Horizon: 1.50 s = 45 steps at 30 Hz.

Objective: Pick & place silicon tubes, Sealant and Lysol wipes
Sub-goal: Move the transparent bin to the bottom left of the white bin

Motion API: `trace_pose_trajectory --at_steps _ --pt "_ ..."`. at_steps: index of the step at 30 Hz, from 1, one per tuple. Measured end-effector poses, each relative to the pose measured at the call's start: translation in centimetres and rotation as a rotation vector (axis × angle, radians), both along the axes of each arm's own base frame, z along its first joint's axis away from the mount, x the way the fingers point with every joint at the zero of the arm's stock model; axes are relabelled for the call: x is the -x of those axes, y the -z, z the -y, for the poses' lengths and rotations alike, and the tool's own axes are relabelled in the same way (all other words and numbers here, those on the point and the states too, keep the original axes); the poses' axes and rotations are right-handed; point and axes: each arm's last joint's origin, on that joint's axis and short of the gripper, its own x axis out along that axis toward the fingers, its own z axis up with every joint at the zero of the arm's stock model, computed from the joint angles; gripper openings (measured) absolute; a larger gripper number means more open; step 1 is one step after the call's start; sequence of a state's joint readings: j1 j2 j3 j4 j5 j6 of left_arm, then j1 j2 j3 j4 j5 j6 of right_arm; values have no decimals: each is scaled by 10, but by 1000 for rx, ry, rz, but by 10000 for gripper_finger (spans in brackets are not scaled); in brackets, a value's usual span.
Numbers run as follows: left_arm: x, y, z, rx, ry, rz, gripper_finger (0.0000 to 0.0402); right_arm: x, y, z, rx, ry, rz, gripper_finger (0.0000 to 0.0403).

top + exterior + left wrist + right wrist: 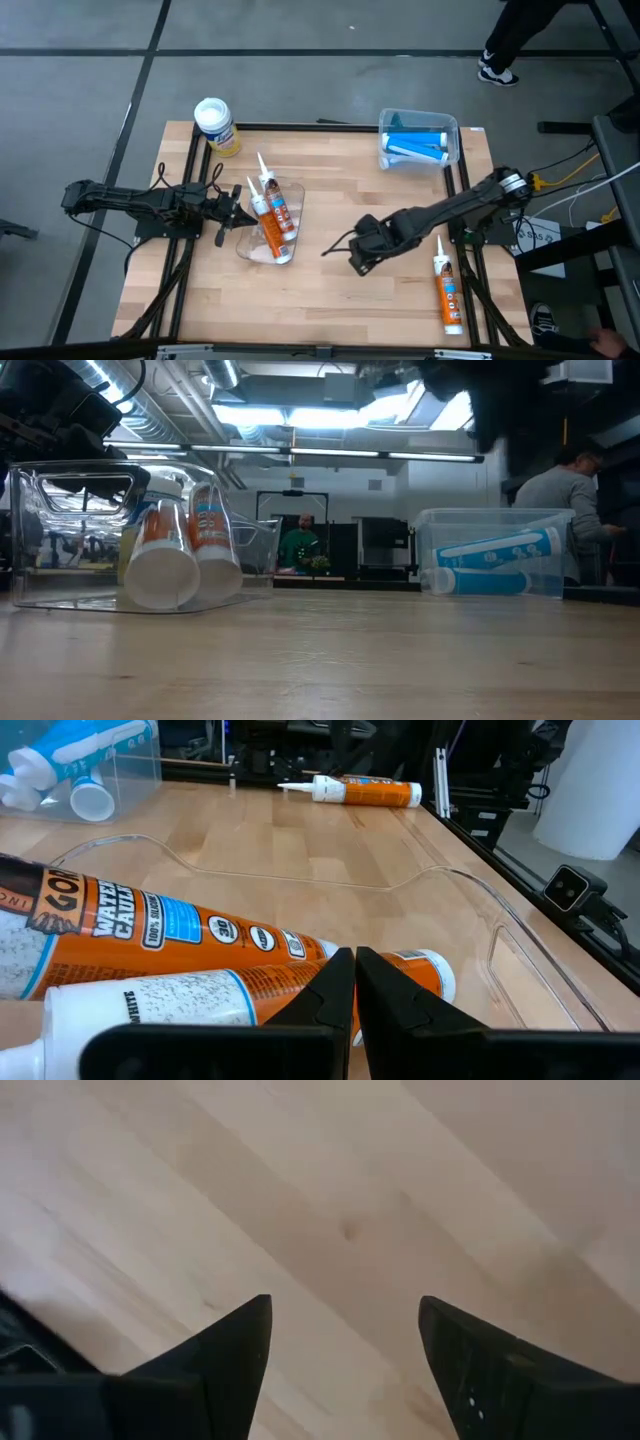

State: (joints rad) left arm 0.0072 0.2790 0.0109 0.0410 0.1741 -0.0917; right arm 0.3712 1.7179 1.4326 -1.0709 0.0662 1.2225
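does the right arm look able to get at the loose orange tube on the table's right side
Probably yes. The right gripper is open and empty over bare wood, and the orange tube lies alone nearby on the table, with nothing between them or on top of it.

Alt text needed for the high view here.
Two orange tubes lie in a clear tray by the shut left claw. The open right claw hovers mid-table; a third tube, blue tubes and yellow wipes sit apart.

On the wooden surface, a clear tray near the left edge holds 2 orange-labelled tubes (flat white ends facing the camera). Toward the right edge, a clear bin holds 3 blue tubes. People are beyond.
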Motion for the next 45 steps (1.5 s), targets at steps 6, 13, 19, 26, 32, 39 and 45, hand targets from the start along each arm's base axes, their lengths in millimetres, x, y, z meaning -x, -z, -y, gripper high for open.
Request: trace_pose_trajectory --at_steps 6,13,19,26,32,39,45 --pt "0 0 0 0 0 3 9 10 -4 -5 9 31 -29 254" --pt "0 -1 0 0 0 6 11 -28 -16 -1 70 -65 360 254" --pt "0 -1 0 0 0 9 9 -61 -8 28 116 -75 488 247" --pt "0 -1 0 0 1 9 11 -96 18 72 149 36 537 217" --pt "0 -1 0 0 0 8 9 -108 32 102 193 109 550 196" --pt "0 -1 0 0 0 8 11 -115 43 122 236 141 546 184" --pt "0 -1 0 0 0 8 9 -117 53 134 253 148 508 183"
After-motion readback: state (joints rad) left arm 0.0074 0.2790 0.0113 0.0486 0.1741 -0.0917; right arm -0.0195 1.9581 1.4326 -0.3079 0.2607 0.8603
